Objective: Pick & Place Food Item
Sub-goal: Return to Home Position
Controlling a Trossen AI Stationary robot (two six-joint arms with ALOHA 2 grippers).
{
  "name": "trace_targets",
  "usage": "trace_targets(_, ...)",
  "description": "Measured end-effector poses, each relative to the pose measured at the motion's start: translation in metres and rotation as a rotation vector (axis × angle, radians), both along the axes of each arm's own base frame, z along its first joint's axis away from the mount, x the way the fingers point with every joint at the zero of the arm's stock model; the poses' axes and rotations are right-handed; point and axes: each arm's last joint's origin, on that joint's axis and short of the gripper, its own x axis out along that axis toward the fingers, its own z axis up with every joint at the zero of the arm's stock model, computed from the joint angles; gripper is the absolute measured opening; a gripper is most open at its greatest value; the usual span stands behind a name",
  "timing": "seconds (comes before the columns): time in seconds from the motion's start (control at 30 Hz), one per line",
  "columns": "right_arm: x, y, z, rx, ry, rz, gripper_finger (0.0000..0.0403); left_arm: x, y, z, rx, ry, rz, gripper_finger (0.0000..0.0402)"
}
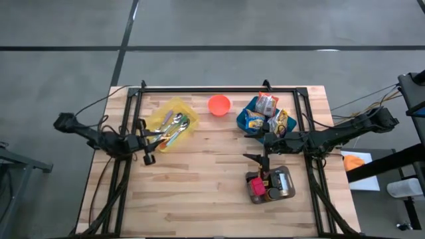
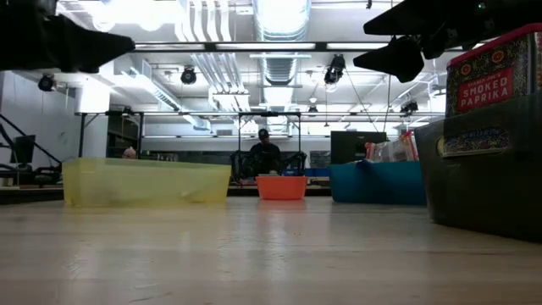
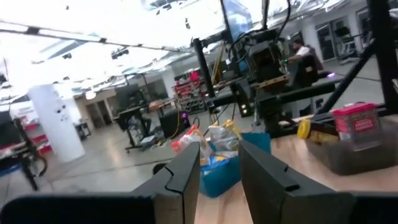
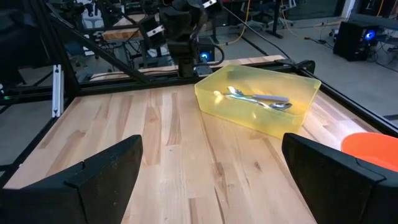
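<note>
Spoons (image 1: 176, 127) lay inside yellow bin (image 1: 159, 121), far-left part of the table (image 1: 212, 199). Judged the sorting done, with only the retreat to rest pose open.

Left gripper (image 1: 147, 139) hung just beside the bin's near-left side. Its fingers stood a narrow gap apart and held nothing. To do this well, it likely needed only to draw straight back, its fingers already well above the bin wall.

Right gripper (image 1: 257, 146) hung mid-right, between the blue bin (image 1: 244, 121) and the grey tray (image 1: 284, 174). Its jaws were spread wide and empty. Same advice there: pull straight back, already high enough to clear, with the spice jars (image 1: 260, 187) close on its near side.

Spoons, from the right wrist view: a loose heap, handles crossing, metal bowls (image 4: 233, 92) catching light, at least one pale handle (image 4: 273, 98). From above, green and orange handles showed. The bin was translucent, set askew to the table edge.

Orange bowl (image 1: 219, 104) stood at the far edge, between the two bins. A person sat well beyond the table.
</note>
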Motion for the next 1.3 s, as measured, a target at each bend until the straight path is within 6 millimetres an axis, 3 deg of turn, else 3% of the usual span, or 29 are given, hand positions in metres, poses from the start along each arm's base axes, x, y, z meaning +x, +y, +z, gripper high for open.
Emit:
trace_targets(0.2,0.0,0.0,0.0,0.0,0.0,0.0,0.0381,-0.011,0.0,-0.006,-0.107,0.042,0.146,0.0111)
trace_targets(0.47,0.0,0.0,0.0,0.0,0.0,0.0,0.0381,-0.014,0.0,-0.012,-0.161,0.067,0.159,0.0111)
trace_targets(0.7,0.0,0.0,0.0,0.0,0.0,0.0,0.0381,-0.016,0.003,-0.013,-0.25,0.038,0.286,0.0111)
trace_targets(1.3,0.0,0.0,0.0,0.0,0.0,0.0,0.0381,-0.031,-0.027,-0.014,-0.219,0.096,-0.052,0.0111)
